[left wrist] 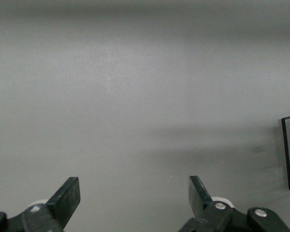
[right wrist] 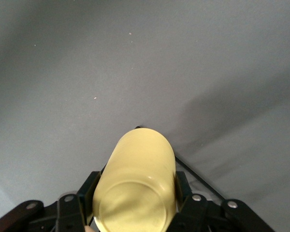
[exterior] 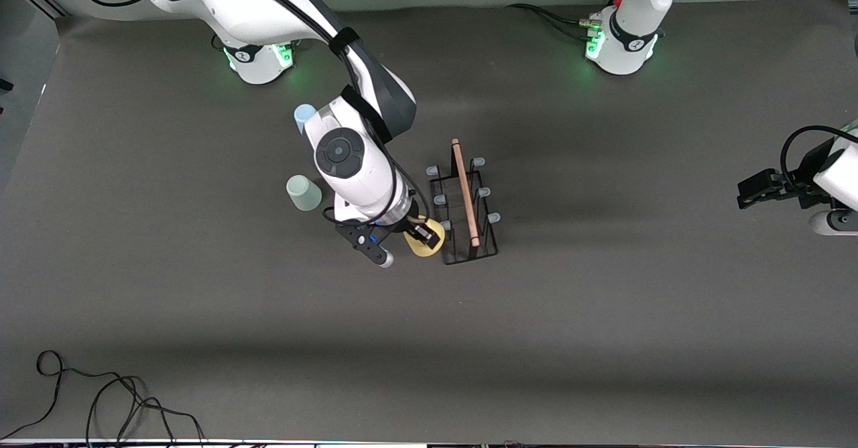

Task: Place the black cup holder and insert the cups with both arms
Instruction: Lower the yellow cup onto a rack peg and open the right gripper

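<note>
the black cup holder [exterior: 464, 206] stands upright near the middle of the counter [exterior: 603, 341], its light wooden rod handle [exterior: 464, 192] running along the top and its pale-tipped prongs [exterior: 477, 163] sticking out along both long sides. a thin stretch of its wire base [right wrist: 198, 176] also shows in the right wrist view, just past the held cup.

the right arm reaches out from its base at the counter's edge where the robots stand and ends at the right gripper [exterior: 419, 232], which hangs just beside the holder's corner that lies nearest the front camera, on the side toward the right arm's end of the counter. its jaws are closed on the yellow cup [exterior: 427, 240], pressing on the cup's two sides; in the right wrist view the yellow cup [right wrist: 135, 188] lies tipped over between the jaws with its flat bottom toward the wrist camera.

the pale grey-green cup [exterior: 304, 192] stands upside down on the counter, toward the right arm's end, well apart from the holder. the light blue cup [exterior: 303, 117] stands farther from the front camera than the grey-green one and is partly covered by the right arm.

the left arm waits at its own end of the counter, with the left gripper [exterior: 756, 190] above the bare surface there. in the left wrist view the left gripper [left wrist: 134, 195] has its jaws spread wide with nothing between them.

a loose black cable [exterior: 100, 401] lies at the counter's corner nearest the front camera, at the right arm's end.
</note>
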`<state>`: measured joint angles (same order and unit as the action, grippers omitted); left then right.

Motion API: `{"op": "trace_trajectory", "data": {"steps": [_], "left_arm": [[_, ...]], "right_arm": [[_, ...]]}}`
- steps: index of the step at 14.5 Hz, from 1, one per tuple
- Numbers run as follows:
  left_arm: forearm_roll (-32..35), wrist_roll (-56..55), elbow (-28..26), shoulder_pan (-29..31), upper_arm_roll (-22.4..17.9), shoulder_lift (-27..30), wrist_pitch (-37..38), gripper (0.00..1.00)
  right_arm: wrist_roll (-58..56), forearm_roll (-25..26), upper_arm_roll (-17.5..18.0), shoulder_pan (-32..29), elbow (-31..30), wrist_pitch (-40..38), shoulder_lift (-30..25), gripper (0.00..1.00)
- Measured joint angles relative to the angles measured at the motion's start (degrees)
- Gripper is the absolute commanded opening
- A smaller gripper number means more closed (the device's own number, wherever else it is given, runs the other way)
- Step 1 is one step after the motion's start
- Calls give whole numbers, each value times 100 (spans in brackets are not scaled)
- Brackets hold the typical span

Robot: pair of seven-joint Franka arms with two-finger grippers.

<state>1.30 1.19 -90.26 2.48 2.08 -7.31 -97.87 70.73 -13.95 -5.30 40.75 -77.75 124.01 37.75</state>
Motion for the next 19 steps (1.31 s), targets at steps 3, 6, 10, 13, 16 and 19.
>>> {"op": "trace_trajectory", "data": {"steps": [3,6,10,13,16,19], "left_arm": [[0,0,0,0,1,0,0,100],[0,0,0,0,9,0,0,100],[0,0,0,0,11,0,1,100],[0,0,0,0,12,0,1,100],[0,0,0,0,12,0,1,100],[0,0,0,0,12,0,1,100]], "right_arm": [[6,0,-12,24,94,-1,27,33],[8,0,-46,19,206,-14,1,33],[35,0,-33,80,227,-25,-5,33],[69,0,-13,217,209,-35,18,33],[141,0,-12,420,198,-33,127,62],[147,0,-29,442,198,-31,184,90]]}}
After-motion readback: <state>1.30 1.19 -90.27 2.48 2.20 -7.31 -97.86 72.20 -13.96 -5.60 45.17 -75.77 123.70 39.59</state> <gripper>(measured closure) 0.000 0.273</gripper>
